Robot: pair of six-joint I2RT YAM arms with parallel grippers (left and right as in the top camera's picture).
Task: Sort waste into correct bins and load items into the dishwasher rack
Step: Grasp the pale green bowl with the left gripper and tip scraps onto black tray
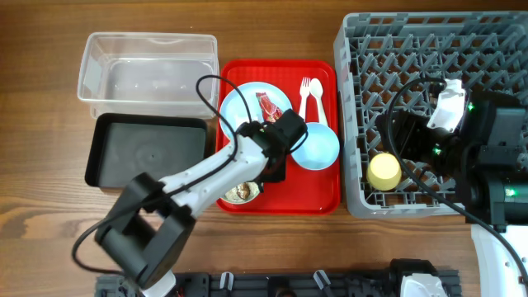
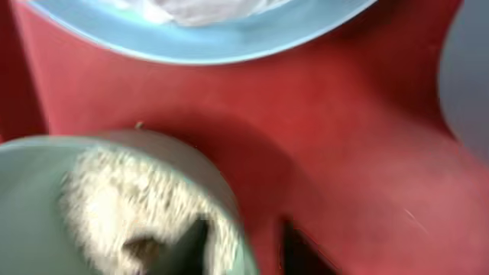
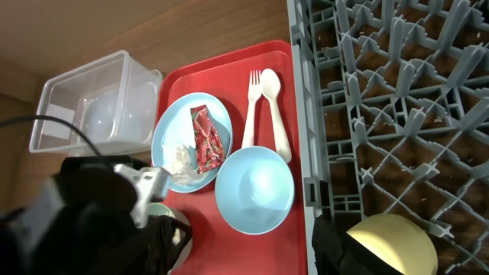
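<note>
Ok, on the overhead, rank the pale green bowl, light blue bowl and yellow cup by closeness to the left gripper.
1. pale green bowl: directly at the left gripper, near the red tray edge.
2. light blue bowl: beside it, on the tray's rack side.
3. yellow cup: inside the dishwasher rack.

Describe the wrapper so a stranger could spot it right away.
Find the red tray between the black bin and the grey rack. On its far left part sits a round blue plate, and the wrapper lies on that plate. It is the only shiny red strip there, beside a white tissue.
</note>
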